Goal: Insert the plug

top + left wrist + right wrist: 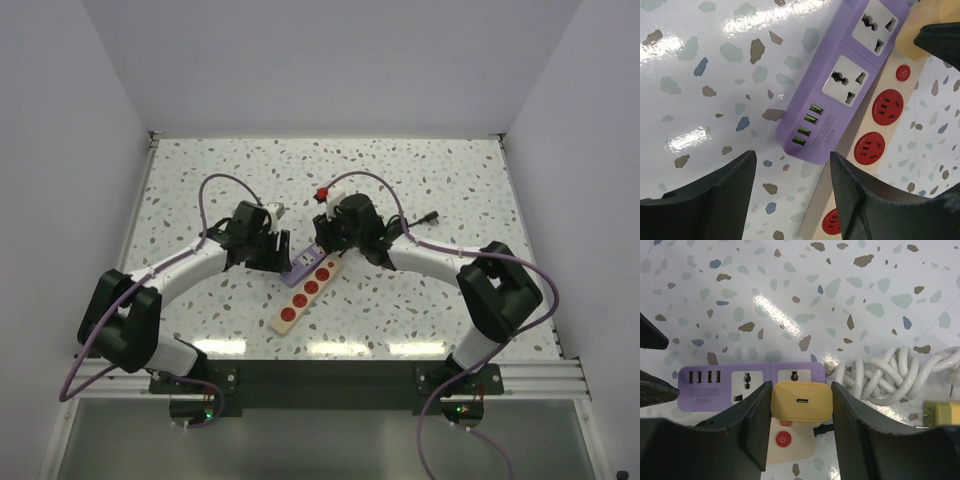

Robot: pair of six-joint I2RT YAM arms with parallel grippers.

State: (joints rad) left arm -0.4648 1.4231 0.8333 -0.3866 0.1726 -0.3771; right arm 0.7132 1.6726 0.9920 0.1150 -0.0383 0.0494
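The step in hand is the approach: the plug is carried and positioned over the strips but not yet seated. The right hand (pixel 801 392) is clenched on the yellow plug (pixel 801 407), its two fingers pressing the block's sides, with the small port on the plug's back facing the wrist camera. The plug hangs over the spot where the purple strip (pixel 720 382) meets the beige strip (pixel 790 450), just above the beige strip's red power button (pixel 783 438) and right beside the purple strip's nearer socket (pixel 793 375). Its prongs are hidden beneath it, so I cannot tell whether they touch anything. The left hand (pixel 792 167) is released, fingers spread with nothing between them, and it hangs near the USB end of the purple strip; whether it bears on the strip is not clear. Both strips lie side by side on the speckled table (pixel 790 290), and a coiled white cable (pixel 880 377) with a second yellow plug (pixel 942 415) lies off to one side. In my judgement the next move calls for lining the prongs up with one socket's slots, keeping the plug square to the strip's face, then pressing straight down. The left hand would do well to pin the purple strip, since a light strip may slide or tip under the push.
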